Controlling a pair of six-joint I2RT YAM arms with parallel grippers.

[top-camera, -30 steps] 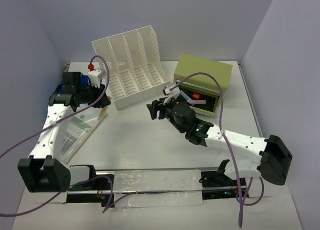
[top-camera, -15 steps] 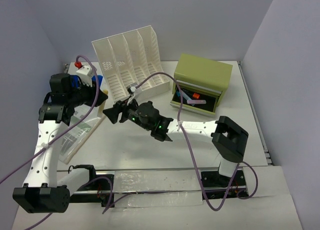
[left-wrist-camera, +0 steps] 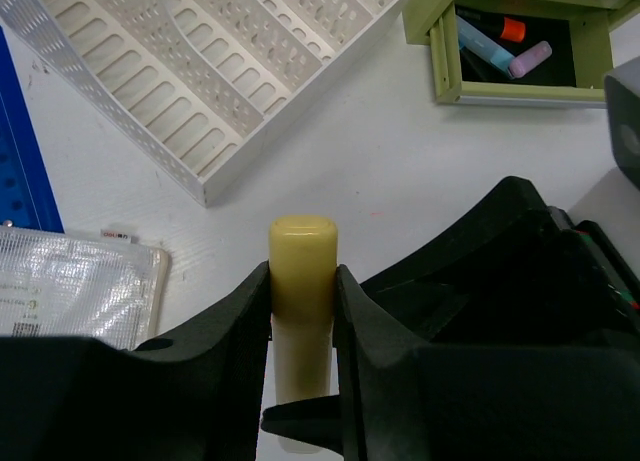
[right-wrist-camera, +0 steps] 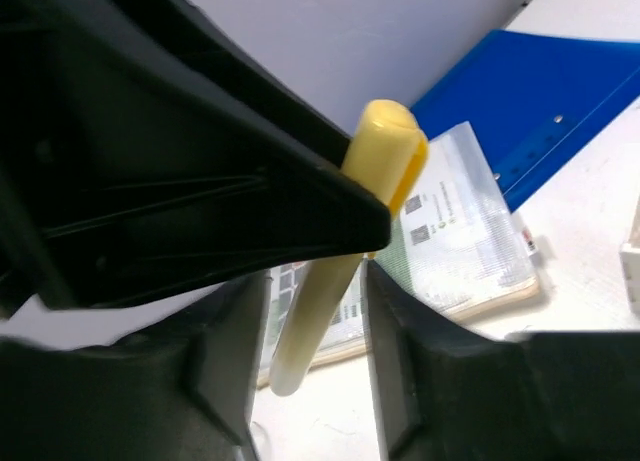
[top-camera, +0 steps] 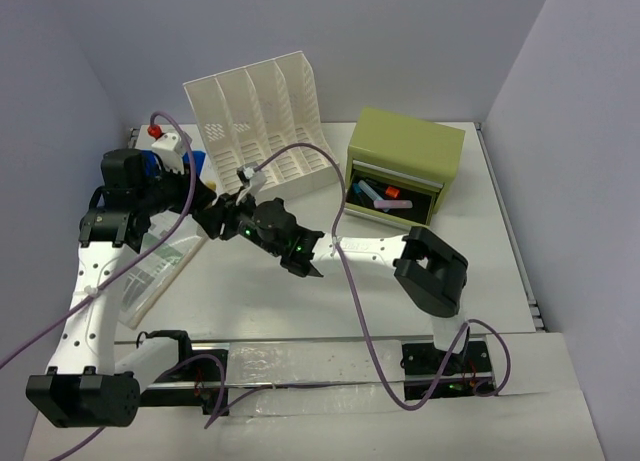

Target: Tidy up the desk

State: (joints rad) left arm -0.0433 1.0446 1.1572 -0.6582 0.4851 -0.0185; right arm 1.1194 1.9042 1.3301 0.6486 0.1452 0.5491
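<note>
The white desk (top-camera: 300,311) holds everything. My left gripper (left-wrist-camera: 302,291) is shut on a pale yellow marker (left-wrist-camera: 302,271), cap end pointing away from the wrist. In the top view it (top-camera: 198,195) hovers at the left, in front of the file rack. My right gripper (right-wrist-camera: 315,381) is open, its fingers (right-wrist-camera: 225,381) standing on either side of the marker's lower end (right-wrist-camera: 320,321) with a gap on the right. In the top view the right gripper (top-camera: 210,221) meets the left one. The marker itself is mostly hidden in the top view.
A white slotted file rack (top-camera: 260,131) stands at the back. An olive drawer box (top-camera: 405,146) at back right has its drawer (left-wrist-camera: 445,66) open with several markers inside. A blue folder (left-wrist-camera: 20,151) and a clear document pouch (top-camera: 155,266) lie at the left.
My right arm swung from the open drawer leftward across the desk to the left gripper. My left arm pulled back a little with the yellow marker.
</note>
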